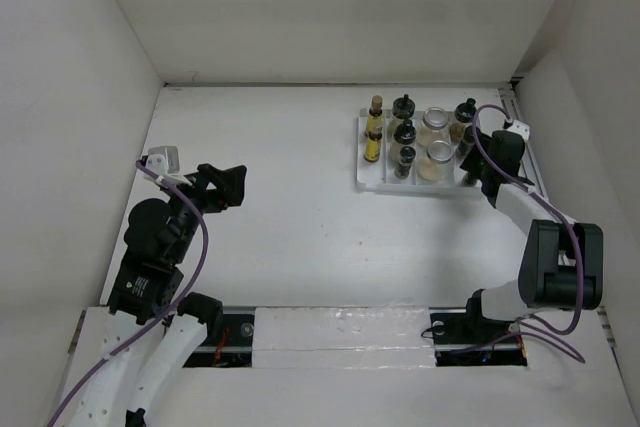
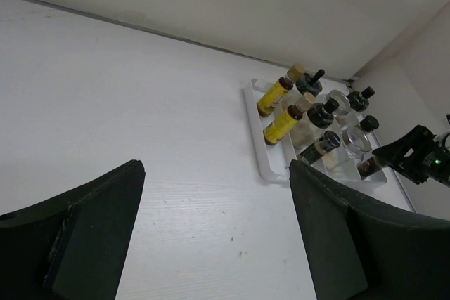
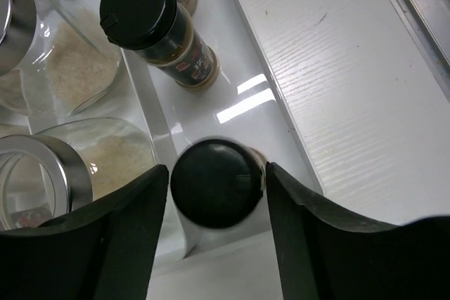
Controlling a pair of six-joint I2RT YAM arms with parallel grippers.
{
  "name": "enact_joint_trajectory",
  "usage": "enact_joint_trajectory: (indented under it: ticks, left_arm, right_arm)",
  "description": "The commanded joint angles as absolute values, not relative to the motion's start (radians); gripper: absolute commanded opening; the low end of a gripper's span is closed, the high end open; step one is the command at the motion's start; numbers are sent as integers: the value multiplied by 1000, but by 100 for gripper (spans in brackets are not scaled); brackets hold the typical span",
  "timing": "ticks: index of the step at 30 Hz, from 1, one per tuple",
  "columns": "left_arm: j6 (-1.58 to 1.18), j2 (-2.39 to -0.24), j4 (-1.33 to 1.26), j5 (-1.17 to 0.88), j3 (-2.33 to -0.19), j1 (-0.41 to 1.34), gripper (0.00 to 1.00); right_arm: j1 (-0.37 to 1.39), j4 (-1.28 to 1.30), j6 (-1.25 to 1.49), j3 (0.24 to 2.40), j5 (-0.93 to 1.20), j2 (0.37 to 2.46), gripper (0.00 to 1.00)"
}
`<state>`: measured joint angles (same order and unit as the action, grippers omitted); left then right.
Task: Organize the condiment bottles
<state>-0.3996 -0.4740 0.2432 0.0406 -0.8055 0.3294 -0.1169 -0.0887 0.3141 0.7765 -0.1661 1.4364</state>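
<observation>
Several condiment bottles (image 1: 405, 137) stand in a white divided tray (image 1: 362, 183) at the back right: two slim yellow-liquid bottles (image 2: 281, 123), dark black-capped jars and wide pale-filled jars with silver lids (image 3: 53, 166). My right gripper (image 3: 216, 198) hangs over the tray's right compartment. Its fingers flank a black-capped jar (image 3: 214, 173) with a narrow gap on each side, so it stands open. A second black-capped spice jar (image 3: 158, 29) stands just beyond. My left gripper (image 2: 214, 244) is open over bare table at the left (image 1: 236, 185), holding nothing.
White walls enclose the table on three sides. A metal rail (image 3: 422, 5) runs along the table's right edge beside the tray. The right arm's purple cable (image 1: 487, 152) loops over the tray's right end.
</observation>
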Motion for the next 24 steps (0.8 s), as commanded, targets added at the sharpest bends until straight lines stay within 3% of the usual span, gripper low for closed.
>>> enact_joint_trajectory:
  ticks: [1, 10, 12, 16, 24]
  left_arm:
    - [-388, -477, 198, 26, -821, 325, 80]
    - [-388, -477, 189, 26, -821, 325, 82]
    - [-388, -489, 189, 26, -821, 325, 86]
    - [-379, -489, 189, 15, -821, 325, 95]
    - [-379, -468, 179, 48, -821, 325, 99]
  right_arm:
    - [-124, -129, 318, 816, -137, 1439, 64]
    - [-133, -117, 308, 816, -100, 1349, 71]
    - [-133, -107, 308, 825, -100, 1260, 76]
    - [-123, -98, 308, 834, -55, 1065, 100]
    - [1, -63, 210, 902, 165, 717, 100]
